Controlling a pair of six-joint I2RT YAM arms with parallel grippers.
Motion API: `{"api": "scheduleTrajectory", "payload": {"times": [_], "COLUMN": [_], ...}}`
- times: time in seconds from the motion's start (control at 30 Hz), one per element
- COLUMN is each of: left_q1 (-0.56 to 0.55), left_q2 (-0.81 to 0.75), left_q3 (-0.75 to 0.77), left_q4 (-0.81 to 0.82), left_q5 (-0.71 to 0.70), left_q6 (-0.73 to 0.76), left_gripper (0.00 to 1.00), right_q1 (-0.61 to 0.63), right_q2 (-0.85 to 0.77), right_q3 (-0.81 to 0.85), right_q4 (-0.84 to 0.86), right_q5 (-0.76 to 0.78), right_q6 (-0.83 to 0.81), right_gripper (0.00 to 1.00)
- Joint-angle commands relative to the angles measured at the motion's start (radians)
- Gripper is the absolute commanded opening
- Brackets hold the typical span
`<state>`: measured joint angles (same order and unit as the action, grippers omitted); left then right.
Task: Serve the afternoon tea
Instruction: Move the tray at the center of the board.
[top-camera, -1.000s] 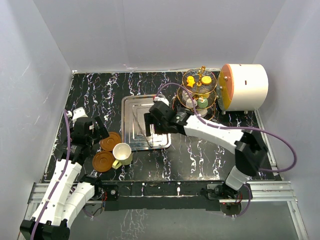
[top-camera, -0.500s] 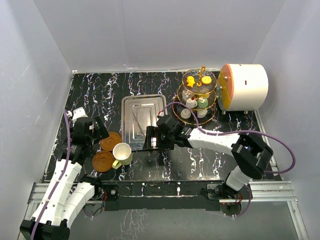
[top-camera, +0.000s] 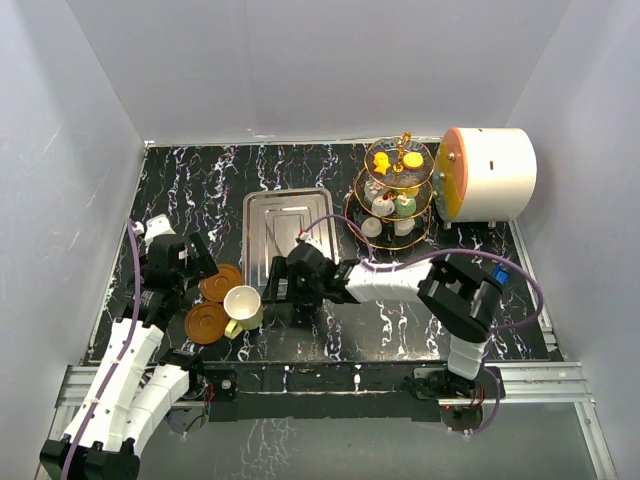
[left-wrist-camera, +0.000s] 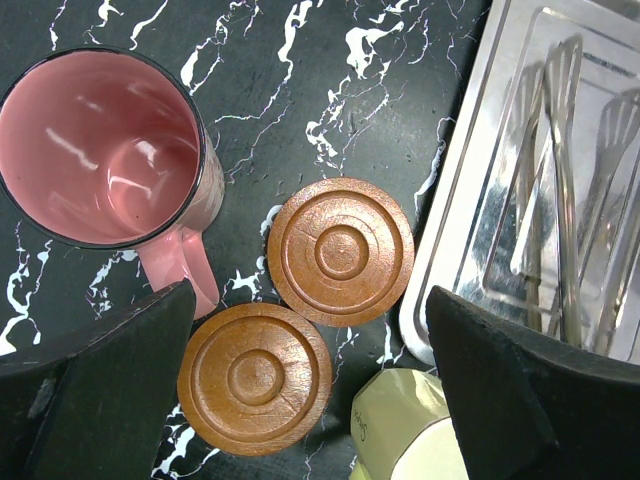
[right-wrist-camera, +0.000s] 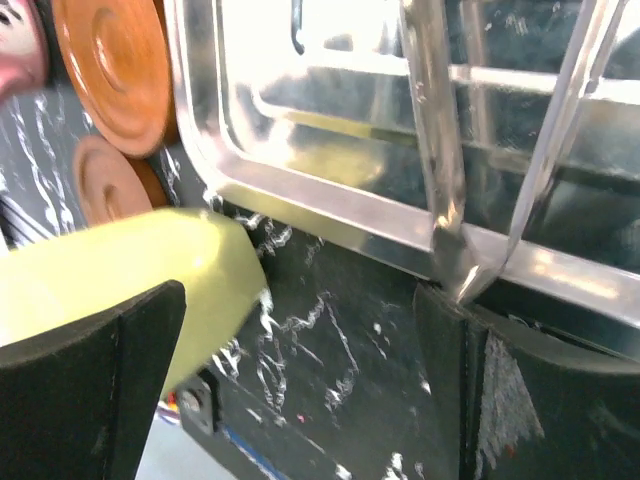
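Two brown saucers (left-wrist-camera: 340, 250) (left-wrist-camera: 255, 378) lie side by side on the black table. The maroon cup (left-wrist-camera: 100, 150), pink inside, stands just beyond them; in the top view my left arm hides it. The cream cup (top-camera: 243, 303) stands by the saucers and shows in the left wrist view (left-wrist-camera: 410, 425) and right wrist view (right-wrist-camera: 120, 290). My left gripper (left-wrist-camera: 310, 400) hovers open and empty above the saucers. My right gripper (right-wrist-camera: 300, 390) is open and empty, low over the table just right of the cream cup. The gold-framed stand (top-camera: 395, 195) holds small cakes at the back right.
The steel tray (top-camera: 290, 240) with metal tongs (left-wrist-camera: 555, 190) lies right of the saucers, its front edge close behind my right gripper (top-camera: 275, 288). A big white cylinder with an orange end (top-camera: 490, 175) stands by the stand. Grey walls enclose the table.
My right arm has swung from over the tray forward and left, ending low beside the cream cup. The left arm and the cups and saucers have not moved.
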<state>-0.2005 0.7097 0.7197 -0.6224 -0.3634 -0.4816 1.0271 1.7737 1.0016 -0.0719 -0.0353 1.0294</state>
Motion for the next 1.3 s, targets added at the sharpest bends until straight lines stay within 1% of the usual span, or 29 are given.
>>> {"api": "scheduleTrajectory", "payload": {"times": [0.0, 0.2, 0.4, 0.53, 0.63, 0.73, 0.87, 1.0, 1.13, 1.27], "left_q1": [-0.004, -0.005, -0.004, -0.005, -0.005, -0.005, -0.004, -0.005, -0.004, -0.004], "left_q2": [-0.006, -0.007, 0.003, 0.013, 0.017, 0.023, 0.073, 0.171, 0.3, 0.418], "left_q3": [0.008, 0.008, 0.006, 0.009, 0.007, 0.004, 0.02, 0.068, 0.133, 0.157], "left_q4": [-0.01, -0.012, -0.006, -0.002, 0.002, 0.013, 0.026, 0.032, 0.043, 0.076], "left_q5": [-0.024, -0.026, -0.013, -0.004, 0.004, 0.022, 0.079, 0.163, 0.262, 0.352], "left_q6": [-0.003, -0.005, 0.001, 0.006, 0.01, 0.017, 0.031, 0.032, 0.002, -0.019], "left_gripper": [0.99, 0.99, 0.99, 0.99, 0.99, 0.99, 0.99, 0.99, 0.99, 0.96], "right_q1": [-0.047, -0.112, -0.17, -0.185, -0.19, -0.19, -0.188, -0.185, -0.182, -0.182], "right_q2": [0.113, 0.218, 0.306, 0.366, 0.353, 0.289, 0.171, 0.046, -0.101, -0.203], "right_q3": [0.119, 0.268, 0.384, 0.51, 0.561, 0.534, 0.444, 0.325, 0.228, 0.163], "right_q4": [-0.001, -0.03, -0.02, -0.107, -0.149, -0.151, -0.142, -0.131, -0.14, -0.167], "right_q5": [0.117, 0.094, 0.009, -0.009, -0.041, -0.051, -0.056, -0.06, -0.02, 0.022], "right_q6": [0.027, -0.002, -0.077, -0.166, -0.229, -0.252, -0.274, -0.273, -0.257, -0.249], "right_gripper": [0.99, 0.98, 0.98, 0.98, 0.98, 0.98, 0.97, 0.97, 0.96, 0.96]}}
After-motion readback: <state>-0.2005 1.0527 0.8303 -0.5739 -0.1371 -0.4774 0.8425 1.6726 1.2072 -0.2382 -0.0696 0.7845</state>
